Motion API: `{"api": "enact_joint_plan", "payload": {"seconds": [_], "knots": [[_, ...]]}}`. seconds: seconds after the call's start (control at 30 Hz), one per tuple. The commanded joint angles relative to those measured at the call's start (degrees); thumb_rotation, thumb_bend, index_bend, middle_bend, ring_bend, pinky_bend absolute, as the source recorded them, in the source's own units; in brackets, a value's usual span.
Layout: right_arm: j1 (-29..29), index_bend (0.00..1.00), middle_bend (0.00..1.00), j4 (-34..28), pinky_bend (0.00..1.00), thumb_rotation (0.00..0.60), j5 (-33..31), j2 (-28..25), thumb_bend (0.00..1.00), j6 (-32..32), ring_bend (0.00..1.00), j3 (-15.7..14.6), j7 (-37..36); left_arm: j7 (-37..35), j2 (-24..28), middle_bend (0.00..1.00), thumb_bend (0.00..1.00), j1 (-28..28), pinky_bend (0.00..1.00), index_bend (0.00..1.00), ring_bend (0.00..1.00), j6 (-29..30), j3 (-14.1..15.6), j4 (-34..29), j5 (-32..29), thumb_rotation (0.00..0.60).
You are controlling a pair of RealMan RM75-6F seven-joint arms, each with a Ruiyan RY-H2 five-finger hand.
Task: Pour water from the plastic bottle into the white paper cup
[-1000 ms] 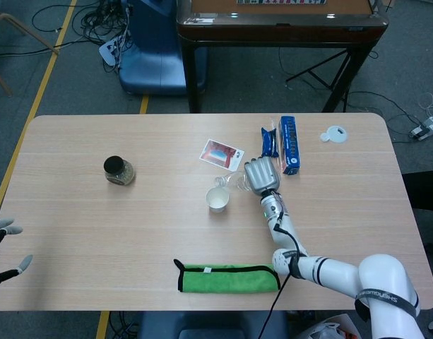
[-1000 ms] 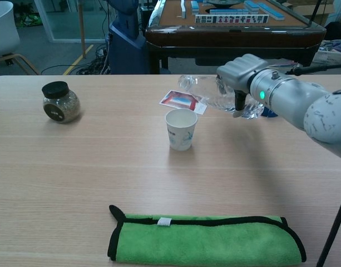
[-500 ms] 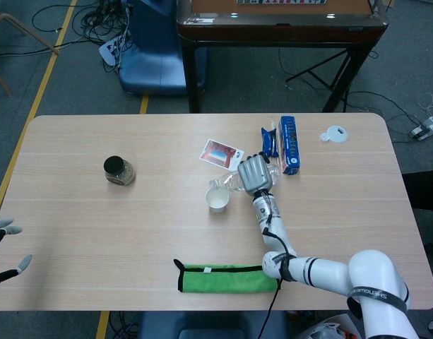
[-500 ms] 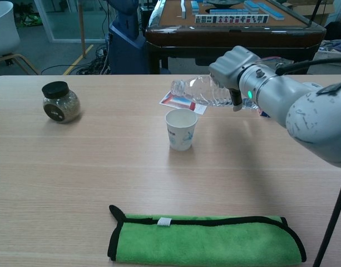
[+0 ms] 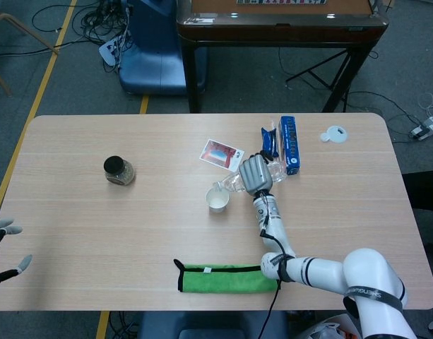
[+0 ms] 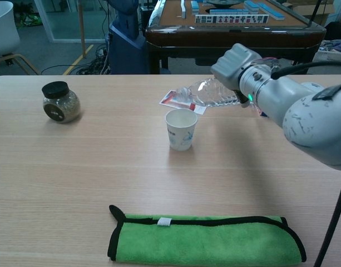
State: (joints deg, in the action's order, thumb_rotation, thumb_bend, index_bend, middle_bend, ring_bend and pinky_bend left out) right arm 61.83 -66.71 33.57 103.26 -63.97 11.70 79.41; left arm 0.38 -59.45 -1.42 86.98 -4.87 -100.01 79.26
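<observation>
Item one: my right hand [image 6: 235,65], grey, fingers wrapped around the body of a clear, crinkled plastic bottle [image 6: 210,93]. The bottle is held in the air, tilted with its neck lower than its base, the mouth just above and slightly behind the rim of the cup. I cannot tell from either view whether water is running out.

Item two: a white paper cup [image 6: 181,129] with a faint printed pattern, upright on the pale wood-grain surface [image 6: 75,178], near the middle. In the head view the cup [image 5: 217,200] sits just left of my right hand [image 5: 253,174] and the bottle [image 5: 234,183].

Item three: my left hand [image 5: 3,248], seen only at the left edge of the head view, off the surface's near-left corner, fingers spread apart and holding nothing.

Item four: a small round glass jar with a black lid [image 6: 60,102], upright, well apart to the left of the cup.

Item five: a folded green cloth with black edging [image 6: 206,240], lying flat along the near edge.

Item six: a red and white printed card [image 5: 222,153], flat, just behind the cup.

Item seven: two blue packets [image 5: 289,144], side by side behind my right hand.

Item eight: a small white disc [image 5: 334,133] near the far right corner.
</observation>
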Motion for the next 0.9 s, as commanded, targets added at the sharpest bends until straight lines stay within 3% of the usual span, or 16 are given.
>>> {"api": "enact_joint_plan", "payload": {"seconds": [0.03,0.9], "knots": [[0.25,0.60,0.63,0.16,0.47,0.600,0.07,0.19,0.24,-0.45,0.53,-0.38,0.81,0.03,-0.01,0.23,0.17,0.02,0.51,0.35,0.24,0.02,0.01,-0.02,0.02,0.600],[0.70,0.60,0.63,0.51,0.47,0.600,1.38,0.33,0.24,-2.74,0.53,-2.14,7.14,0.26,-0.13,0.23,0.17,-0.01,0.51,0.35,0.24,-0.15,0.05,0.15,-0.13,0.600]]}}
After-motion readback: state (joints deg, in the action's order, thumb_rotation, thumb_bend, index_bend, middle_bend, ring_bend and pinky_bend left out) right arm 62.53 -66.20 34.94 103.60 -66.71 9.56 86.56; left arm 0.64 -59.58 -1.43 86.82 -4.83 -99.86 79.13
